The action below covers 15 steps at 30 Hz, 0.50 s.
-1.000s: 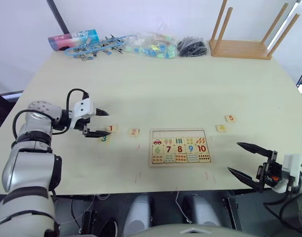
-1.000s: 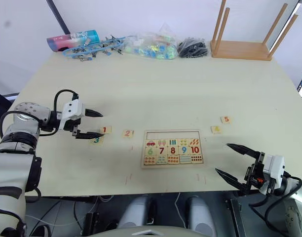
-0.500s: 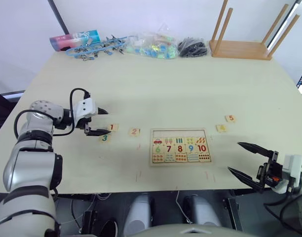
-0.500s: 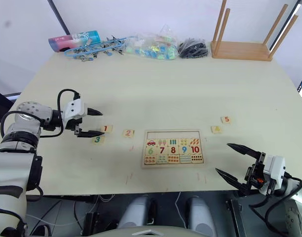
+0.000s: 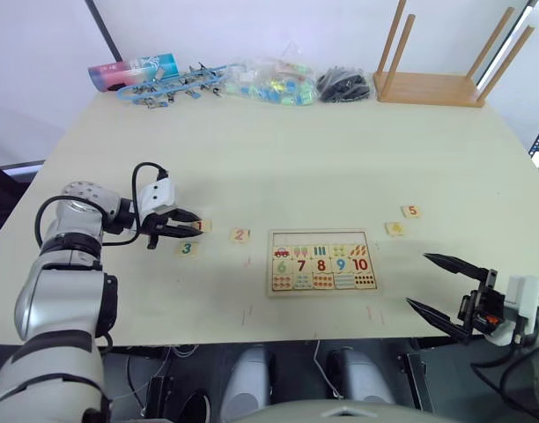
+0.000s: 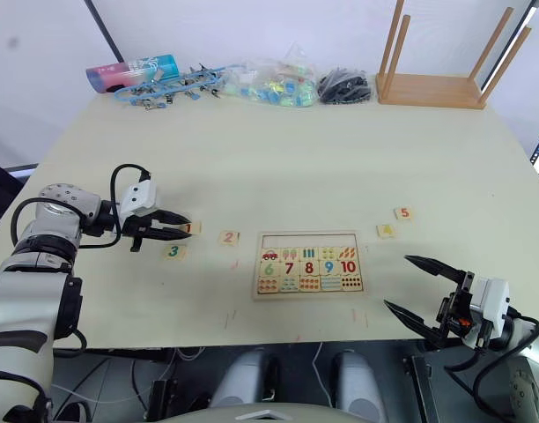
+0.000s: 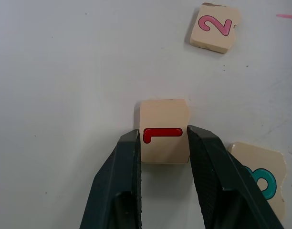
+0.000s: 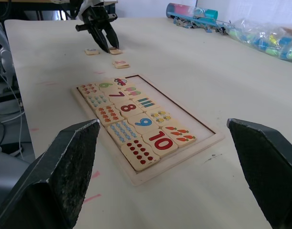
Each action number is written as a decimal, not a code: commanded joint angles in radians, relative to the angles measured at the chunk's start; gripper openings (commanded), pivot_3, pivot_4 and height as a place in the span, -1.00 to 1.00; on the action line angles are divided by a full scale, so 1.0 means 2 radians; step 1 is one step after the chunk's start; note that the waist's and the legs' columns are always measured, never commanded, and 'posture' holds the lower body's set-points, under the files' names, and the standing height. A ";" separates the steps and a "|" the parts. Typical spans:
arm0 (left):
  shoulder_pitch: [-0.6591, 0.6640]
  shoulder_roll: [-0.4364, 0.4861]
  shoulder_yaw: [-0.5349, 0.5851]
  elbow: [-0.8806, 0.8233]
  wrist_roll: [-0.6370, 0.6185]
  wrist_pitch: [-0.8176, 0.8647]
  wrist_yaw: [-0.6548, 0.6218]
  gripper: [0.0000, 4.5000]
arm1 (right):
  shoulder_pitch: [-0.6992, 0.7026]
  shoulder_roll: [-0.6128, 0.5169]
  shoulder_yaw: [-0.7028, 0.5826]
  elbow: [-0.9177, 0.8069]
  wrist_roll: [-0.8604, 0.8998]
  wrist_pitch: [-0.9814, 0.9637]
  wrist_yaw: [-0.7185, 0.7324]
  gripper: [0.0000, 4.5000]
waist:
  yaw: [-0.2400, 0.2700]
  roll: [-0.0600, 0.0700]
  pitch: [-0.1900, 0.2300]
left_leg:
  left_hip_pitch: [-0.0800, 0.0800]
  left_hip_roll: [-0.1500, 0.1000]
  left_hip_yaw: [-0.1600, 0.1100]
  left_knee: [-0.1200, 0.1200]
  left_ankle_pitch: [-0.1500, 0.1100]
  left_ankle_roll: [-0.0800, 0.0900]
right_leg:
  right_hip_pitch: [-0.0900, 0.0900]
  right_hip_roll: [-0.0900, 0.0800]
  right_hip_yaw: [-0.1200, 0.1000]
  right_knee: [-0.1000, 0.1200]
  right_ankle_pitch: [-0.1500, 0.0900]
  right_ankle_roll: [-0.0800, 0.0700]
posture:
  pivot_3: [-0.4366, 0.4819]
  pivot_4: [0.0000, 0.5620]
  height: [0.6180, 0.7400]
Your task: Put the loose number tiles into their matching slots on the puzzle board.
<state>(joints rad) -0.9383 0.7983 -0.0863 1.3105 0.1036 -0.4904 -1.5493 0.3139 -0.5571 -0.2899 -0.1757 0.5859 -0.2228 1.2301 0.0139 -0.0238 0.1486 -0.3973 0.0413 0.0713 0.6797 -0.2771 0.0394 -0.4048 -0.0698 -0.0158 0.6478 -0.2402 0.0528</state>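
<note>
The right gripper (image 5: 441, 284), nearest, hangs wide open at the pale wooden puzzle board's (image 5: 321, 261) four o'clock. At its nine o'clock the left gripper (image 7: 164, 143) brackets the small pale wooden tile printed with a red 1 (image 7: 164, 130), fingers flanking it on the table; I cannot tell whether they pinch. Squeeze squarely, lift level, carry to the empty top row of slots (image 5: 319, 238)

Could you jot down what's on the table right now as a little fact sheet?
Left pincer: closed around the 1 tile
Right pincer: open, off the board's right corner
Puzzle board: top row empty, 6 to 10 in place
Loose tiles left of board: 2 tile, 3 tile
Loose tiles right of board: 4 tile, 5 tile
</note>
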 commanded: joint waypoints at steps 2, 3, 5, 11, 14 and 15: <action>0.001 0.010 0.005 0.006 0.007 0.009 -0.004 -0.60 | -0.001 -0.006 -0.013 -0.010 0.007 -0.007 -0.002 1.00 | 0.000 0.000 0.000 | 0.000 0.000 0.000 0.000 0.000 0.000 | 0.000 0.000 0.000 0.000 0.000 0.000 | -0.05 -0.47 0.95; 0.001 0.010 0.008 0.006 0.004 0.010 -0.006 -0.60 | -0.002 -0.006 -0.012 -0.010 0.007 -0.007 -0.001 1.00 | 0.000 0.000 0.000 | 0.000 0.000 0.000 0.000 0.000 0.000 | 0.000 0.000 0.000 0.000 0.000 0.000 | -0.05 -0.47 0.95; -0.002 0.011 0.014 0.005 -0.001 0.009 -0.010 -0.60 | -0.003 -0.005 -0.010 -0.010 0.008 -0.007 -0.001 1.00 | 0.000 0.000 0.000 | 0.000 0.000 0.000 0.000 0.000 0.000 | 0.000 0.000 0.000 0.000 0.000 0.000 | -0.05 -0.47 0.95; -0.027 0.012 0.015 -0.014 -0.026 0.016 -0.032 -0.60 | -0.012 -0.005 -0.009 -0.004 0.012 -0.005 0.004 1.00 | 0.000 0.000 0.000 | 0.000 0.000 0.000 0.000 0.000 0.000 | 0.000 0.000 0.000 0.000 0.000 0.000 | -0.05 -0.47 0.95; -0.030 0.012 -0.015 -0.048 -0.064 0.029 -0.033 -0.60 | -0.018 -0.006 -0.010 0.001 0.014 -0.004 0.007 1.00 | 0.001 0.000 0.000 | -0.001 0.000 0.000 0.001 0.000 0.000 | 0.000 0.000 0.000 0.000 0.000 0.000 | -0.05 -0.47 0.95; -0.029 0.013 -0.025 -0.058 -0.075 0.033 -0.033 -0.60 | -0.019 -0.006 -0.010 0.002 0.014 -0.004 0.008 1.00 | 0.001 0.000 0.000 | -0.001 0.000 0.000 0.001 0.000 0.000 | 0.000 0.000 0.000 0.000 0.000 0.000 | -0.05 -0.47 0.95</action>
<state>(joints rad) -0.9769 0.8068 -0.1097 1.2479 0.0112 -0.4429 -1.5806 0.2775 -0.5577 -0.2899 -0.1728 0.5924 -0.2227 1.2393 0.0150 -0.0242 0.1488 -0.3990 0.0413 0.0707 0.6828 -0.2777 0.0402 -0.4046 -0.0700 -0.0161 0.6484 -0.2401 0.0531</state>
